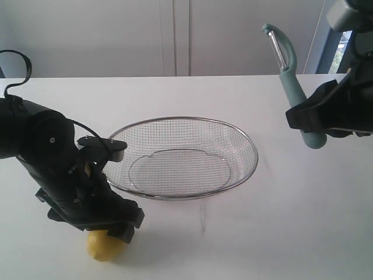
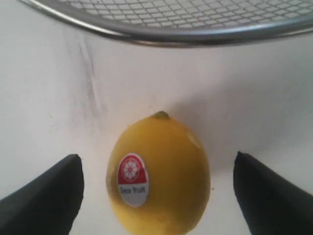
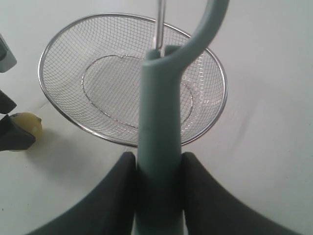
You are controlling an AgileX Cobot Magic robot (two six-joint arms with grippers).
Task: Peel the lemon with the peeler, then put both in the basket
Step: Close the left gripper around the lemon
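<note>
The yellow lemon with its white-and-red sticker lies on the white table, just in front of the wire-mesh basket. My left gripper hangs over it, open, with a finger on each side and a clear gap to both. In the left wrist view the lemon sits between those fingers, below the basket rim. My right gripper is shut on the teal handle of the peeler, held upright in the air to the right of the basket. Its fingers clamp the peeler.
The basket holds nothing. From the right wrist view the lemon shows beside the left gripper's dark fingers. A white wall stands behind the table's far edge. A cable loops off the left arm.
</note>
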